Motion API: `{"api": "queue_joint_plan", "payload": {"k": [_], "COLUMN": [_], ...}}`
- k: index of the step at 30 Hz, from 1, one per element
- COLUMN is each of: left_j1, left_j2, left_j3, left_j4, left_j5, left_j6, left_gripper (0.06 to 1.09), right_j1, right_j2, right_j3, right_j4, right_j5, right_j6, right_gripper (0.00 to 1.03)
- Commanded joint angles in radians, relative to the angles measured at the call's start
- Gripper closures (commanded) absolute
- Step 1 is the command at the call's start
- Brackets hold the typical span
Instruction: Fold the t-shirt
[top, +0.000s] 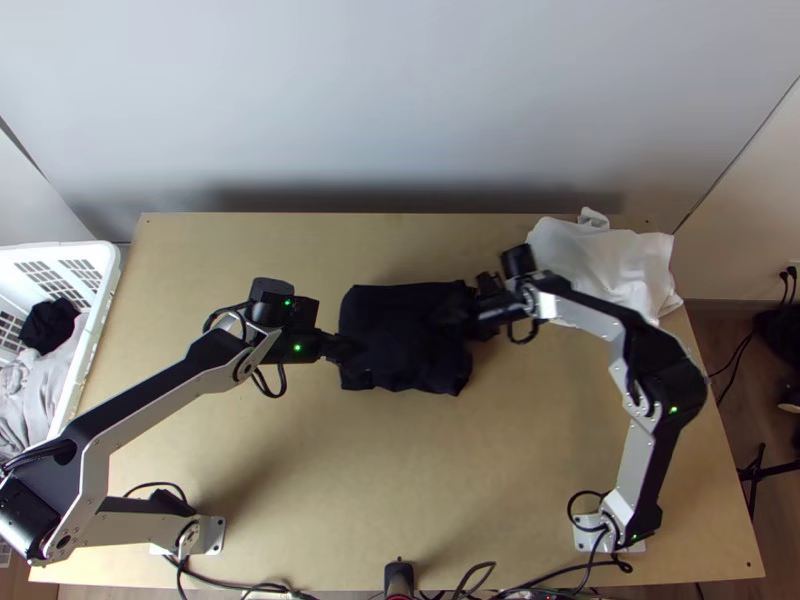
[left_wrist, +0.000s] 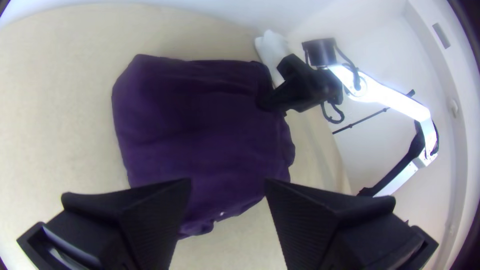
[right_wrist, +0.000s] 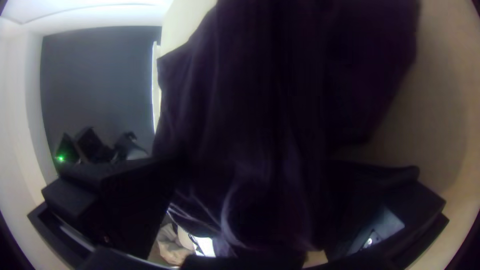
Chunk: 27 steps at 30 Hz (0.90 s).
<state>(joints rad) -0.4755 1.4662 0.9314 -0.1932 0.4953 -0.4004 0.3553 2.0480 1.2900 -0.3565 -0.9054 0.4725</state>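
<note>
There are two arms (top: 165, 400), two grippers (top: 348, 349), one dark t-shirt (top: 405, 345), one white cloth heap (top: 610, 262), one basket (top: 102, 300) and one table (top: 330, 480).

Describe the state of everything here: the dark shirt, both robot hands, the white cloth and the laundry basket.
T-shirt: compact, uneven-edged; fold count unclear.
Left gripper: open, fingers apart.
Right gripper: open, dark fabric between its fingers.
White cloth: bunched up.
Basket: open-topped, holding grey and black cloth.

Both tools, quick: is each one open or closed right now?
Left tool: open, at the dark t-shirt.
Right tool: open, with t-shirt fabric showing between its two sides.
</note>
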Motion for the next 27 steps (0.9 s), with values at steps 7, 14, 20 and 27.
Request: {"api": "queue_joint_plan", "payload": {"k": [7,14,20,27], "left_j1": [0.011,0.028,0.031,0.040], "left_j2": [-0.004,-0.014,-0.018,-0.038], "left_j3": [-0.003,-0.011,-0.008,-0.020], "left_j4": [0.000,0.001,0.006,0.006], "left_j5": [-0.003,-0.003,-0.003,-0.003], "left_j6": [-0.002,-0.002,-0.009,-0.012], "left_gripper": [0.36,0.36,0.36,0.36], "right_j1": [0.143,0.154,0.178,0.099], "right_j2": [-0.005,-0.196,-0.265,-0.284], "right_j3": [0.084,0.137,0.249,0.402], "right_j4": [-0.013,-0.016,-0.128,-0.231], "right_j5": [0.007,0.178,0.303,0.362], "right_j6": [0.064,0.026,-0.072,-0.092], "right_gripper": [1.00,1.00,1.00,1.00]}}
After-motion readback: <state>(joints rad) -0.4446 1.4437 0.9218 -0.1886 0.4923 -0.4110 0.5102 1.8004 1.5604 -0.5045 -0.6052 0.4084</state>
